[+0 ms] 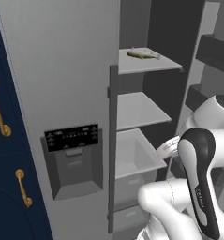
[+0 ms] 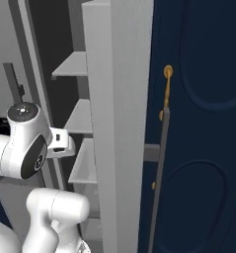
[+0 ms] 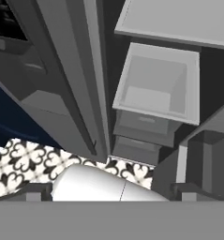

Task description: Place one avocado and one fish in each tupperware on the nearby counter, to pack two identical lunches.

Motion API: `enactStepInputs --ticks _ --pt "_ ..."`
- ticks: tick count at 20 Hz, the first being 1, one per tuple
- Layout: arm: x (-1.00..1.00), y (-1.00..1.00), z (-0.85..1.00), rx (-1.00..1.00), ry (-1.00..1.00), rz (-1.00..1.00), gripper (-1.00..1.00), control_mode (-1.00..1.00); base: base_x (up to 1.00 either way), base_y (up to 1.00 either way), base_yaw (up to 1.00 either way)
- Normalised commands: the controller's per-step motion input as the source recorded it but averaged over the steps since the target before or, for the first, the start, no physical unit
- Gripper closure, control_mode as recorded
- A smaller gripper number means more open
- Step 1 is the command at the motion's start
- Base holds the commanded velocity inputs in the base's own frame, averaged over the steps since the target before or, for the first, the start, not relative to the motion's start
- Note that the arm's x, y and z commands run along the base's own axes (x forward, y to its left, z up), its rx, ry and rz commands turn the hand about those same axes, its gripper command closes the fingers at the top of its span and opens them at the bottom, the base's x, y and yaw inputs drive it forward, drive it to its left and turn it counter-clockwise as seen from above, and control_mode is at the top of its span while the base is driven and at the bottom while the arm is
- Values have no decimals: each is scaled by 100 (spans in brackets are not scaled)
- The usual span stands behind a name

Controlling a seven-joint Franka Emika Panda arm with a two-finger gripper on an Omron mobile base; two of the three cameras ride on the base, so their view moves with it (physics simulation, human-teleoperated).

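A slender tan fish (image 1: 142,55) lies on the top shelf (image 1: 151,64) of the open fridge, well above my arm. My gripper (image 3: 111,193) is open, its two dark fingertips (image 3: 37,192) set wide apart with nothing held between them. It looks down into the lower part of the fridge, over an empty grey drawer bin (image 3: 132,75). My hand (image 1: 171,147) hangs well above that bin, in front of the fridge opening. The avocado, the tupperware and the counter are out of view.
The left fridge door with its dispenser panel (image 1: 73,157) stands to the left of the opening. A middle shelf (image 1: 139,110) is bare. Navy cabinets with gold handles (image 1: 1,115) flank the fridge, and another fridge door (image 2: 122,123) stands edge-on. Patterned floor tiles (image 3: 24,161) lie below.
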Motion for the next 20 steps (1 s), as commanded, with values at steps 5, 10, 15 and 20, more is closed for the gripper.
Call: enactStepInputs --ticks 5,10,15,20 --pt "0 0 0 0 0 0 -100 100 6 2 -25" --pt "0 0 0 0 0 0 -100 -100 0 0 0" --pt "10 6 58 -3 -15 0 -100 -100 0 0 0" --pt "33 1 82 -5 -33 0 -100 -100 0 0 0"
